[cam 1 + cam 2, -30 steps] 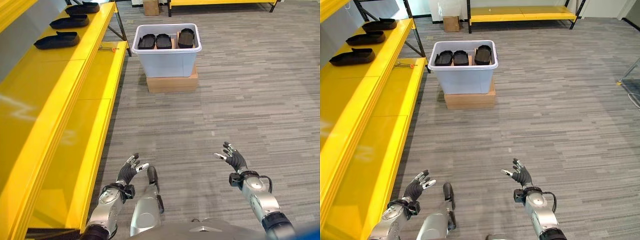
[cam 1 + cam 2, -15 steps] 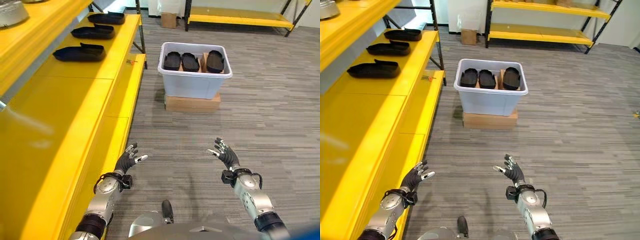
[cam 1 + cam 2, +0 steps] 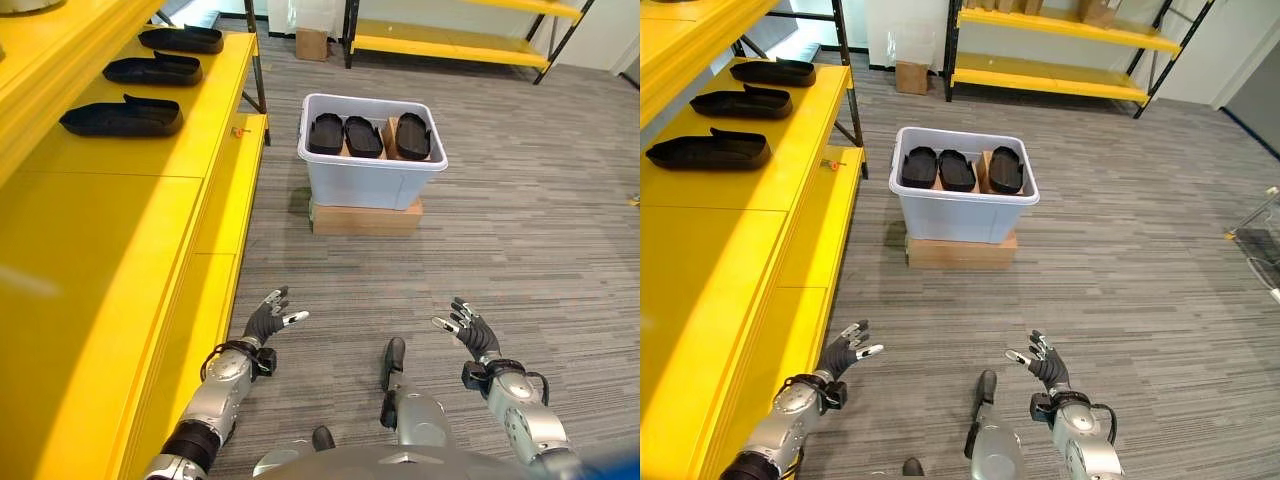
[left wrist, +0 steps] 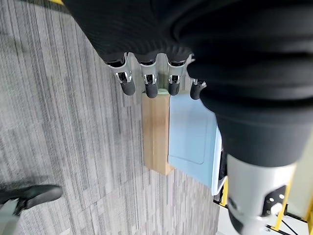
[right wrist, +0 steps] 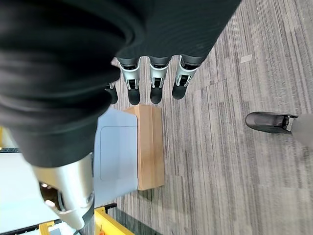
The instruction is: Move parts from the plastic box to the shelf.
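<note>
Three black parts lie side by side in a white plastic box on a cardboard box, straight ahead and far from both hands. Left hand and right hand hover empty, fingers spread, about equally distant. The yellow shelf runs along the left.

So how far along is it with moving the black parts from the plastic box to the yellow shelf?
Done: three black parts lie on the yellow shelf, the nearest at.
In hand: nothing. The left hand and right hand are open and empty, well short of the plastic box.
Left: three parts in the box. So it looks about halfway.
</note>
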